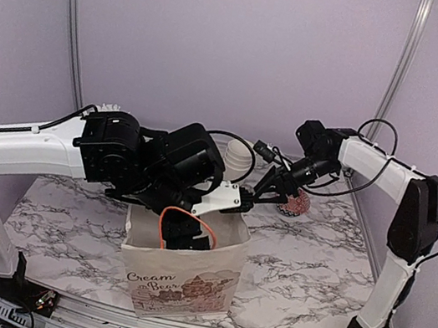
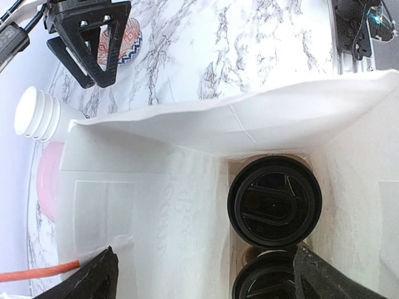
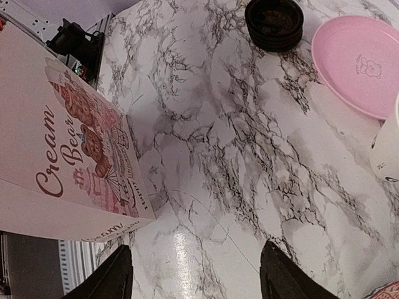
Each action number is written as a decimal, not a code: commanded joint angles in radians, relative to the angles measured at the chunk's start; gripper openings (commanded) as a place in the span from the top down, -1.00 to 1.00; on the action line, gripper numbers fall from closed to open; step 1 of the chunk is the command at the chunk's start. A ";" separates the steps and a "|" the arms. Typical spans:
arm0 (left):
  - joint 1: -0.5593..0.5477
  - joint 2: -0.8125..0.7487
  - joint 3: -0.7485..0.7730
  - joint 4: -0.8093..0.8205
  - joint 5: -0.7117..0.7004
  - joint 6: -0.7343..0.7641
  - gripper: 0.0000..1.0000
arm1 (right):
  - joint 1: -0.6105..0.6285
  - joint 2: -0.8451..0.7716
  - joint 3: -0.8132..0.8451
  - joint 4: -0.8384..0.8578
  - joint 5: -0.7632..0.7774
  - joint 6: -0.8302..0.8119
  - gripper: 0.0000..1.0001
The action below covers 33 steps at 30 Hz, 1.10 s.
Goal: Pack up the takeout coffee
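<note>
**Two coffees bagged, a wide hand above them**

Two takeout coffees (image 2: 274, 200) stand inside the paper bag (image 1: 181, 285), black lids up, side by side against one wall. The left gripper (image 2: 202, 274) hangs in the bag's mouth just above them, its fingers spread wide and holding nothing. The right gripper (image 1: 263, 191) hovers outside near the rim, also spread and empty, and its own view shows it clear of the paper.

The way out worries me. The bag wall bows inward, so a finger could catch the rim or the orange handle, drag the bag and tip the cups. Nothing steadies the bag. The stacked cups (image 2: 37, 112) stand well behind it.
</note>
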 commanded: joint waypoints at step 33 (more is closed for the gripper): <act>0.023 -0.486 0.012 0.240 -0.379 -0.159 -0.97 | 0.418 -0.008 0.464 -0.095 -0.054 -0.044 0.46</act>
